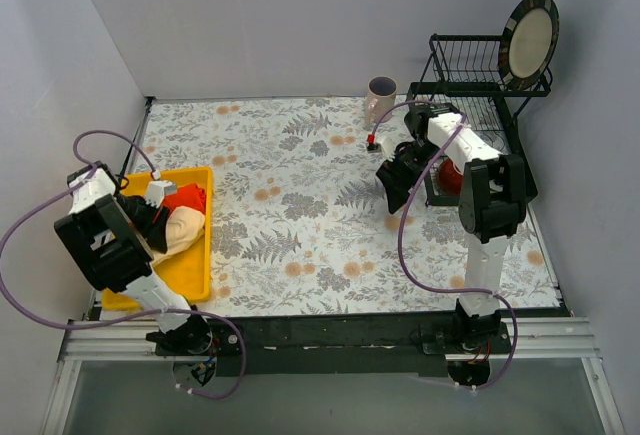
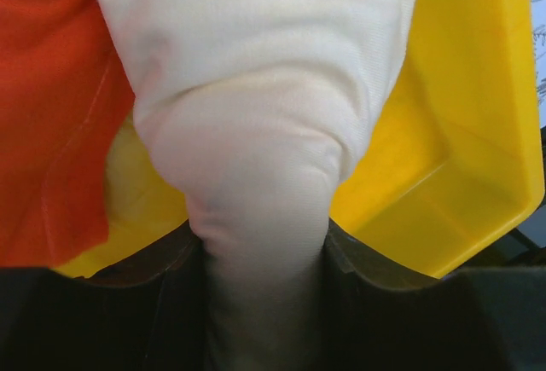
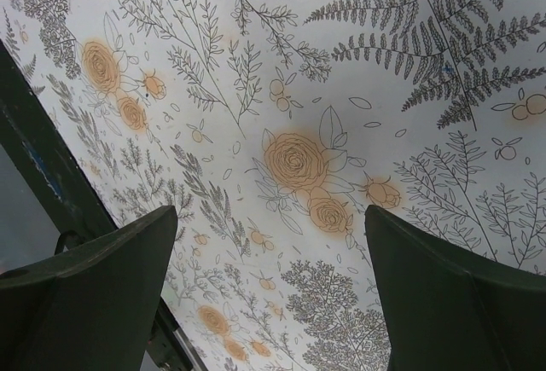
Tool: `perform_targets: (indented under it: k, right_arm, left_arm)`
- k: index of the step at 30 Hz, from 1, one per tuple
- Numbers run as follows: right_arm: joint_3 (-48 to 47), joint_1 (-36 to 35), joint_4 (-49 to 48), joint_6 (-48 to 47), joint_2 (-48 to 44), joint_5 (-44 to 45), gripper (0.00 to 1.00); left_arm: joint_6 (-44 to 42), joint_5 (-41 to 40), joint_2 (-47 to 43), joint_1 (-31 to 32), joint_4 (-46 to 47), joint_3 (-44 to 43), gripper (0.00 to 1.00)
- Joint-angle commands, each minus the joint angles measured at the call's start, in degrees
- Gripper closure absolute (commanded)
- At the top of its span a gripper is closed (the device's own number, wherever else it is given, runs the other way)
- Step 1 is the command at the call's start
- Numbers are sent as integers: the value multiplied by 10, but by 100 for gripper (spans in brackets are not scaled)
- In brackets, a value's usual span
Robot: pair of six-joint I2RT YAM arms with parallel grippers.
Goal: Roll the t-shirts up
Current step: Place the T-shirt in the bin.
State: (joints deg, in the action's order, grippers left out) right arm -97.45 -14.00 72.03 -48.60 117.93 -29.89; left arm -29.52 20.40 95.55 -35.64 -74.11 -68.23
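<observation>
Gripping cream t-shirt (image 2: 256,89): left gripper (image 2: 264,260), clear only in wrist view | yellow tray (image 2: 461,132) near left | right gripper (image 3: 269,286) wide over floral tablecloth (image 3: 299,89) | white walls (image 1: 300,15)

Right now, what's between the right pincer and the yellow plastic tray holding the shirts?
Only bare fern-and-flower printed tablecloth, per the top view, from the right pincer to the yellow plastic tray.

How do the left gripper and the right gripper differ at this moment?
The left gripper is closed on the cream t-shirt; the right gripper stands wide open and holds nothing. The left gripper is over the yellow tray at the table's left side; the right gripper hovers above the floral tablecloth near the dish rack. Both have dark fingers.
</observation>
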Motion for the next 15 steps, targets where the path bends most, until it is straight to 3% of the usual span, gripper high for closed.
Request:
perform_targets:
  k: [1, 7, 15]
  right_arm:
    - [-28, -2, 12, -6, -2, -23, 1]
    - [-21, -2, 8, -4, -7, -25, 1]
    - [-31, -3, 2, 8, -2, -25, 2]
  left_arm:
    - [111, -25, 56, 23, 59, -72, 100]
    - [252, 31, 102, 39, 35, -147, 100]
    - [292, 63, -4, 72, 31, -50, 100]
